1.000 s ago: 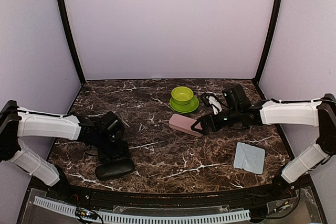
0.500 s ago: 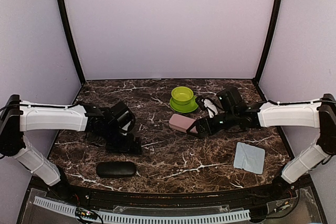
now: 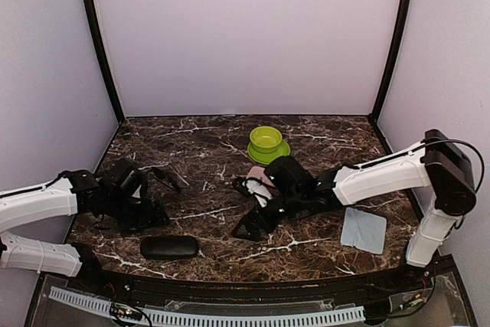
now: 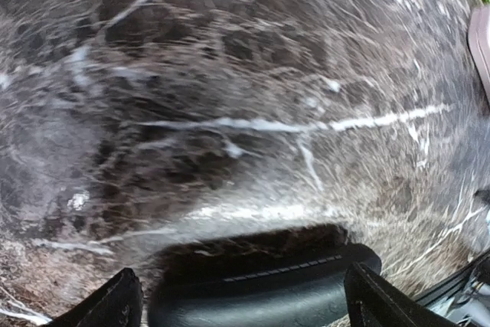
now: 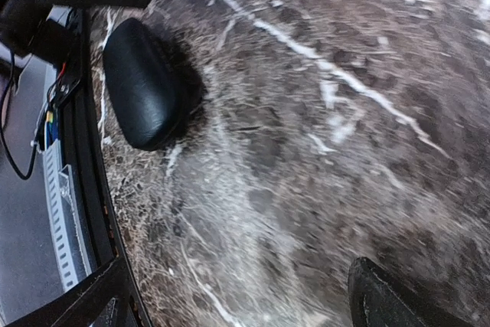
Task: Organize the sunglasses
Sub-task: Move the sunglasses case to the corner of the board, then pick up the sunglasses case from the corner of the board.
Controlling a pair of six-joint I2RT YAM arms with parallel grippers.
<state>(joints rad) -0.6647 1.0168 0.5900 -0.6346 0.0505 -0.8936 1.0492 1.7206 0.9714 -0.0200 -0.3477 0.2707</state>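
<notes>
Both pincers stand spread and empty. The left gripper (image 4: 245, 302), which a second ago hung over the black oblong hard case (image 3: 169, 247), still hovers close by it. That case lies at the table's near edge. In the left wrist view it sits just below the splayed fingertips (image 4: 115, 304), untouched. The right gripper (image 3: 249, 229), jaws wide, has swung off the pink rounded-rectangle case (image 3: 259, 174) and across to mid-table, now pointing toward the black case.

Neither arm has glasses in hand, so the sorting looks barely begun. What appears to be the thin black-framed sunglasses (image 3: 165, 178) lies on the marble just beyond the left wrist. The red-framed pair cannot be made out and may be hidden by the right arm.

The black case is matte, pebble-smooth and round-ended, with a fine seam along its side. The dark brown marble-patterned table (image 3: 214, 227) is glossy and white-veined. Further back stands a lime-green bowl (image 3: 266, 138) on a matching saucer (image 3: 269, 157), and to the right lies a soft pale-blue cloth (image 3: 364, 230).
</notes>
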